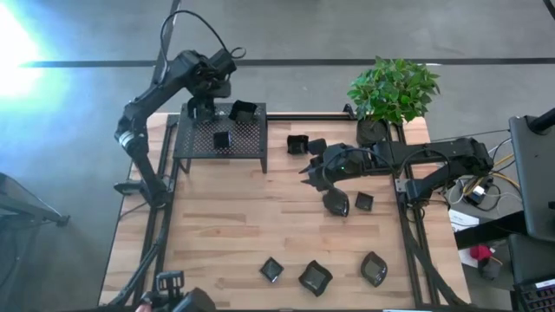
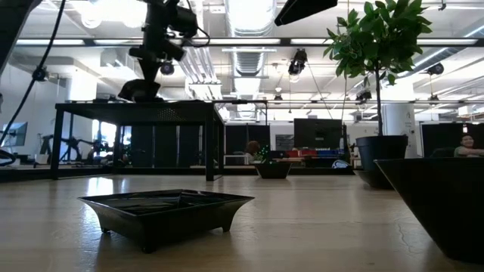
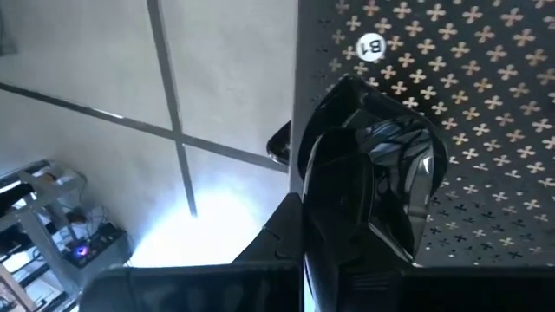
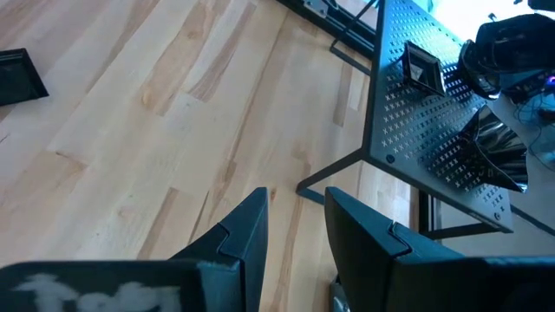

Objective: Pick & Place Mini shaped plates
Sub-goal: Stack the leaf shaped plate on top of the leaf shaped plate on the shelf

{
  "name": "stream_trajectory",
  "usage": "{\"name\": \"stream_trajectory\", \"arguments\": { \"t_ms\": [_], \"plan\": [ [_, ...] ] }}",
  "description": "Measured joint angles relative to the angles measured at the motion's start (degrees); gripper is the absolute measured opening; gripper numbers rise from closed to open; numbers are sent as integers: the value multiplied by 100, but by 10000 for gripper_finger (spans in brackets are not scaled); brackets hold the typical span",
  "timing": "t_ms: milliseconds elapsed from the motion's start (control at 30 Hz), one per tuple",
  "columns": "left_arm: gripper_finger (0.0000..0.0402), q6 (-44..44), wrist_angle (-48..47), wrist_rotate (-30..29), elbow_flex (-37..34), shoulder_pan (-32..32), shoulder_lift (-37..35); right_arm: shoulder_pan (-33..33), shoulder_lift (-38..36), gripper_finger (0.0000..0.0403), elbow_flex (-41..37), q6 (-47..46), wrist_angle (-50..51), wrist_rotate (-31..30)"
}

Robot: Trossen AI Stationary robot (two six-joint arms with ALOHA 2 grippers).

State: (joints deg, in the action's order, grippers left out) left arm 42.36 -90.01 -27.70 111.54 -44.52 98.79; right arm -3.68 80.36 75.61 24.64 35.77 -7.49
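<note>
From above, your left pincer (image 1: 208,106) stood over the stand (image 1: 221,139), clamped on a mini plate (image 3: 381,173). Your right pincer (image 1: 305,171) gaped empty above the bench (image 1: 225,225), a plate (image 1: 336,203) just beside.

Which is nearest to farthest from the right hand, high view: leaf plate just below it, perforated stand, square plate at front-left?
From the right hand:
1. Leaf plate, on the wood just in front of it.
2. Perforated stand, back-left of the table.
3. Square plate, front edge, leftmost of three.
</note>
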Motion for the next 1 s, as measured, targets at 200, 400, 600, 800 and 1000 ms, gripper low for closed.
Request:
{"name": "stream_trajectory", "arguments": {
  "t_ms": [200,400,600,800,1000],
  "plan": [
    [0,73,-5,260,-195,-53,-58,-2,0,111,0,82,0,-1],
    [0,48,-1,346,-213,-91,-36,-4,0,111,0,105,0,0],
    [0,-151,0,211,-213,-95,-41,-4,0,111,0,103,-2,0],
    [5,-155,0,84,-213,-91,-41,-4,0,111,0,98,-2,0],
    [27,-161,0,58,-213,-91,-41,-4,0,111,0,91,0,0]
  ]
}}
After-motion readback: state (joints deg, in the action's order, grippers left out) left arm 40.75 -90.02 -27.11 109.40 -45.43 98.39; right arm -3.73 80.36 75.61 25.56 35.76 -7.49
